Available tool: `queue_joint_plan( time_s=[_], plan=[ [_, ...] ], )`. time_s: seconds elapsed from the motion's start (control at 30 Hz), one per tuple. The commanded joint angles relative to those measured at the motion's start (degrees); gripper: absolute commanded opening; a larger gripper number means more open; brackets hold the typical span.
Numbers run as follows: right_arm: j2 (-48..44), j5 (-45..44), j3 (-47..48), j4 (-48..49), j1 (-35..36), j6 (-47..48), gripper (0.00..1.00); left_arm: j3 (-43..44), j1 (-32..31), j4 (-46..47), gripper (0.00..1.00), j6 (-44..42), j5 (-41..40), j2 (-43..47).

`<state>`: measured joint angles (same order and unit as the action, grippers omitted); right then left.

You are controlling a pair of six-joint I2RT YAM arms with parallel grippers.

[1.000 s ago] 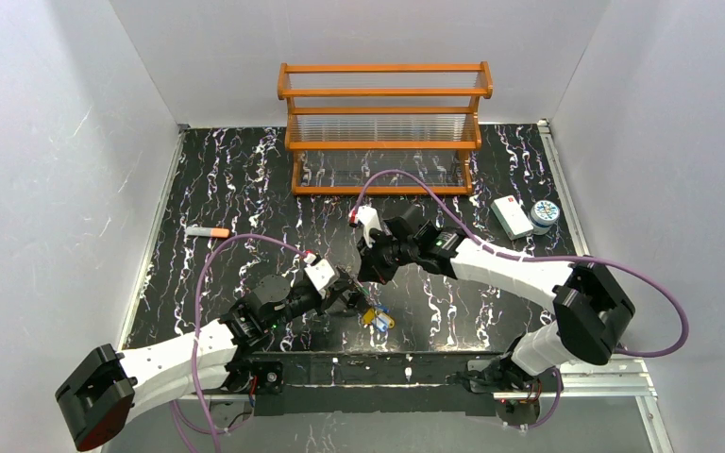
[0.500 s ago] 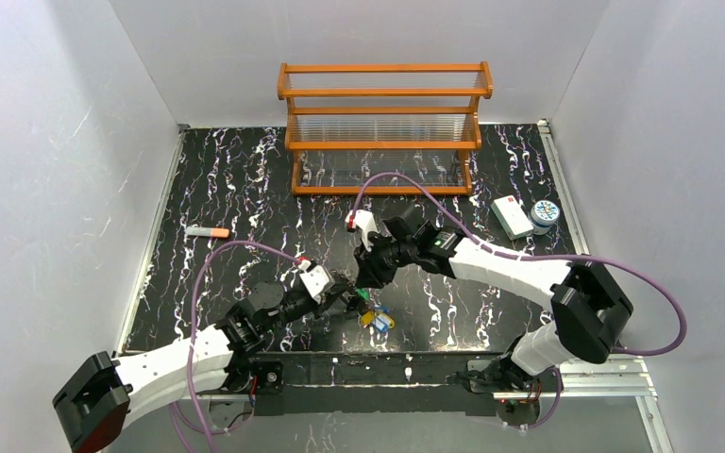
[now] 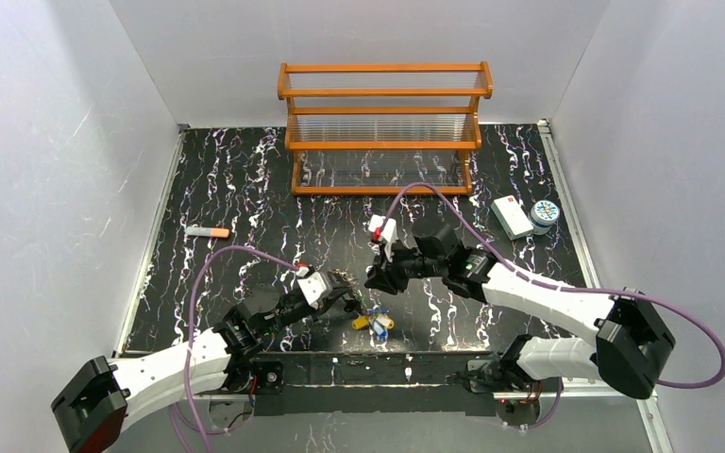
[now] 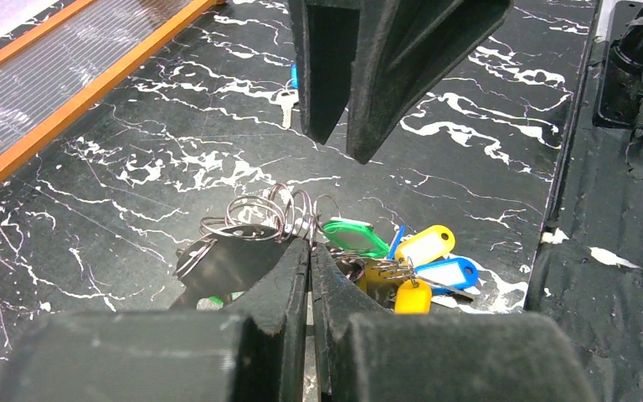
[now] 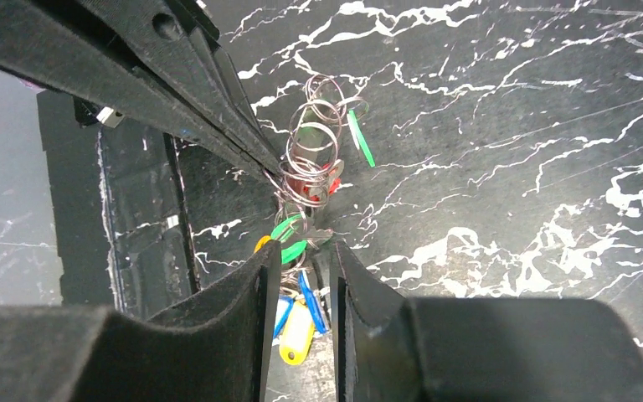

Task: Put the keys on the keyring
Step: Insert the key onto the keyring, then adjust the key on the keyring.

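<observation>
Left gripper [image 4: 308, 251]: fingers fully together, pinched on the wire loops of the keyring [image 4: 259, 213], low over the black marble table [image 3: 245, 170] near its front edge.

Right gripper [image 4: 341, 146]: jaws a narrow gap apart, nothing between them. The tips hang just above and beyond the keyring and touch nothing (the right wrist view looks straight down through the gap at the bunch).

The keys [image 4: 423, 245], with green, yellow, blue and red tags, are hanging in a bunch right at the left fingertips. They hang off small rings tangled with the keyring coil. I can't tell which are actually threaded on it.

One loose key [image 4: 287, 100] lies flat on the table behind the right fingers, apart from the bunch.

Compared with a second ago:
- The right wrist has backed off to the right, away from the left gripper, and its elbow has swung toward the near right corner.
- The left arm has barely moved.
- The bunch is in roughly the same spot.
</observation>
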<state>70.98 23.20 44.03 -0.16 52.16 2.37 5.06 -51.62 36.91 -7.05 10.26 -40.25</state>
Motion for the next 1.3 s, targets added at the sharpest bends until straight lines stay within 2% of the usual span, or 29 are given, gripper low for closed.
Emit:
queue_joint_plan(
  time_s=[0.0, 0.27, 0.53, 0.67, 0.8, 1.0, 1.27],
  plan=[
    [-4.9, -1.4, -4.6, 10.2, 0.1, 2.8, 0.36, -0.2, -0.3, 5.0, 0.0, -0.4, 1.6, -0.5],
    [-9.1, 6.5, -11.2, 16.1, 0.1, 9.4, 0.41, -1.5, -0.3, 11.4, 0.0, -0.5, 2.2, -3.9],
    [-6.8, 12.1, -11.2, 17.8, 0.1, 13.9, 0.42, -1.5, -0.2, 13.8, 0.0, -2.3, 4.6, -6.0],
    [-5.1, 12.0, -10.5, 18.3, 0.1, 15.1, 0.52, -1.5, -0.3, 14.0, 0.0, -2.5, 4.6, -5.6],
    [-3.5, 12.3, -9.4, 17.2, 0.1, 16.5, 0.52, -1.7, -0.3, 14.0, 0.0, -2.4, 4.5, -5.3],
    [-4.0, 14.1, -10.0, 16.6, 0.1, 17.7, 0.46, -1.9, -0.3, 14.0, 0.0, -2.3, 4.4, -5.3],
    [-2.4, 13.6, -9.7, 16.5, 0.1, 17.9, 0.47, -1.7, -0.2, 14.0, 0.0, -2.4, 4.5, -5.4]
  ],
)
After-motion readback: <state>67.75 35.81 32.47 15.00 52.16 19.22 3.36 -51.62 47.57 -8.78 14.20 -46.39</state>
